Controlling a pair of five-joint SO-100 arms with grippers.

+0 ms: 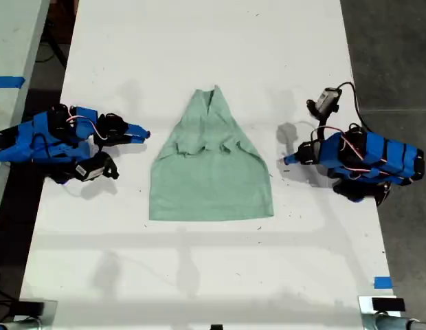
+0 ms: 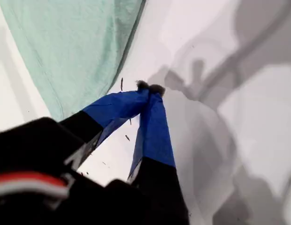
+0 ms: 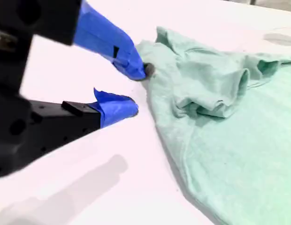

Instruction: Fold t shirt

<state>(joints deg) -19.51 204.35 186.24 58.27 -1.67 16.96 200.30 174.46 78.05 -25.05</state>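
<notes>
The pale mint-green t shirt [image 1: 209, 179] lies flat in the middle of the white table [image 1: 199, 275]. Both sleeves are folded in, so its upper part narrows to a point. My first gripper [image 1: 287, 160] rests at the exterior view's right, just off the shirt's edge. In the first wrist view, my first gripper [image 2: 150, 87] is shut on nothing, with the t shirt [image 2: 75, 47] beside it. My second gripper [image 1: 143, 133] is at the exterior view's left. The second wrist view shows it [image 3: 136, 89] open, its fingertips in the air just short of the t shirt [image 3: 230, 140] near the bunched sleeve fold.
A small black-and-white unit [image 1: 328, 101] with a cable sits behind the arm at the exterior view's right. Blue tape [image 1: 382, 282] marks the table's near right corner in that view. Dark floor borders the table on both sides, and another table [image 1: 10, 41] stands at the far left.
</notes>
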